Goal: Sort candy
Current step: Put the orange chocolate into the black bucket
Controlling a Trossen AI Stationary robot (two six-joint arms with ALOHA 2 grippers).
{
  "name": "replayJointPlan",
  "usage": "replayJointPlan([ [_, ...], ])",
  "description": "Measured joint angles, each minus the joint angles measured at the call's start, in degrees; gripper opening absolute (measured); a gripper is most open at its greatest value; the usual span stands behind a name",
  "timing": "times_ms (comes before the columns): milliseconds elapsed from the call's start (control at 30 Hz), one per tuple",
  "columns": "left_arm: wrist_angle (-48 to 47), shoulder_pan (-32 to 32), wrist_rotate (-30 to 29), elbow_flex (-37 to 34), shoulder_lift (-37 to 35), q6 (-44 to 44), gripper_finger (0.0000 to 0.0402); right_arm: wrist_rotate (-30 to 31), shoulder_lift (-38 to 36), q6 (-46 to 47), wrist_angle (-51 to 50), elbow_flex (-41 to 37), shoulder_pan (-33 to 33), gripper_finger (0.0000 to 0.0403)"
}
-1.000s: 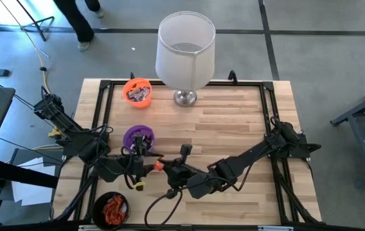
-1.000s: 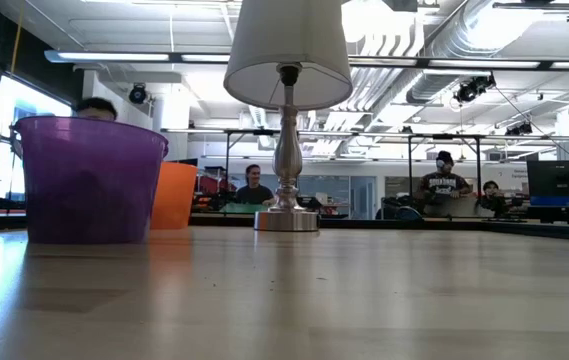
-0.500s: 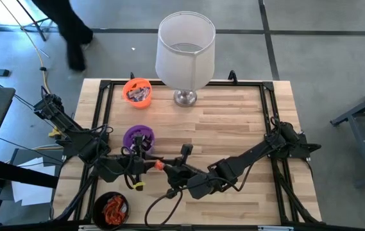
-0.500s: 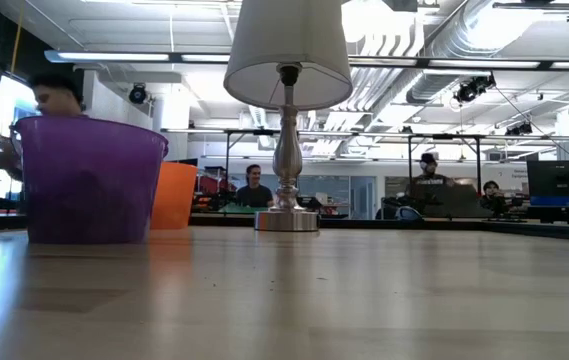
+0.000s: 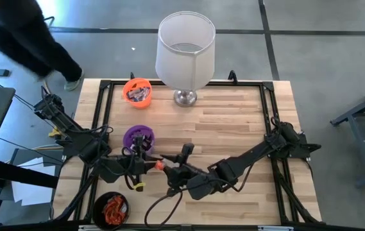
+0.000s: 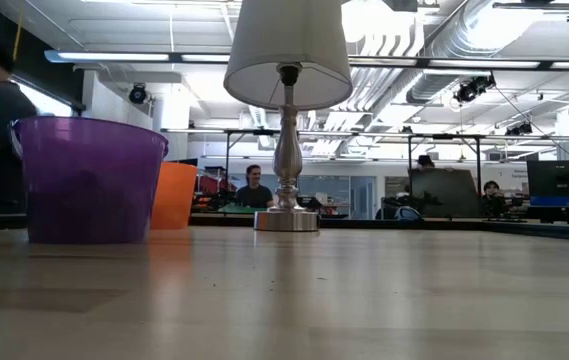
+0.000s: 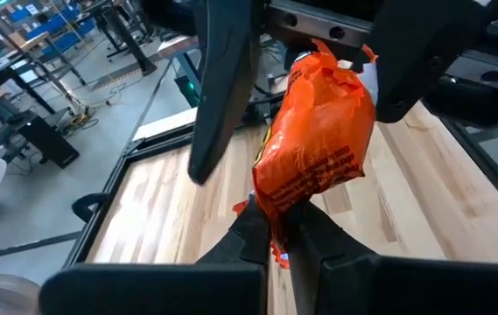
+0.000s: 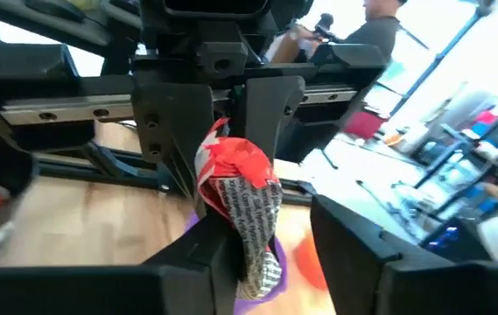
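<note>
High view: the left gripper point(image 5: 151, 164) and right gripper point(image 5: 167, 168) are seen meeting tip to tip near the tabletop's point(image 5: 233, 122) front-left part, an orange candy point(image 5: 158, 165) between them. A purple cup point(image 5: 138, 136) stands just behind them.

Low view: neither gripper is shown.

Left wrist view: the candy point(image 7: 314, 162) is pinched in the closed left gripper point(image 7: 284, 234).

Right wrist view: the right gripper's point(image 8: 270, 229) fingers are spread beside the candy point(image 8: 241, 210).

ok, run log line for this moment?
stage: handover mid-table | left gripper: shut on orange-red candy | right gripper: open around it | orange cup, purple cup, black cup: hold candy
</note>
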Motion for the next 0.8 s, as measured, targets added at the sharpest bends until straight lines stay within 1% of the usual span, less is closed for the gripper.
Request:
replayJointPlan([
  [100, -0.1, 0.0, -0.8, 0.0, 0.0, 0.0, 0.0001, 4.2, 0.0, -0.9, -1.5, 0.0, 1.0, 0.0152],
  [167, 0.1, 0.0, -2.0, 0.0, -0.2, 0.0, 0.0001, 5.6, 0.0, 0.7, -5.4, 0.0, 2.0, 0.0164],
  [367, -2.5, 0.0, -8.1, 0.0, -0.2, -0.5, 0.0001, 5.9, 0.1, 12.5, -17.7, -0.1, 4.2, 0.0187],
  [467, -5.7, -0.5, -7.5, 0.0, -0.3, -5.5, 0.0001, 6.0, -0.1, 19.0, -24.0, -0.1, 5.3, 0.0190],
  [567, -11.8, -2.7, -3.1, 0.1, -1.9, -16.5, 0.0001, 4.9, -0.7, 26.7, -30.7, 0.0, 6.8, 0.0190],
  [633, -17.8, -4.4, 2.0, 1.2, -3.0, -27.7, 0.0001, 4.6, -1.3, 32.1, -35.2, 0.0, 7.6, 0.0190],
  [733, -25.6, -7.4, 9.2, 3.7, -4.6, -46.8, 0.0001, 4.5, -1.9, 39.0, -41.6, 0.0, 8.2, 0.0190],
  [800, -29.4, -9.7, 13.0, 4.5, -4.9, -56.5, 0.0001, 4.3, -1.9, 42.5, -44.9, 0.1, 8.2, 0.0190],
])
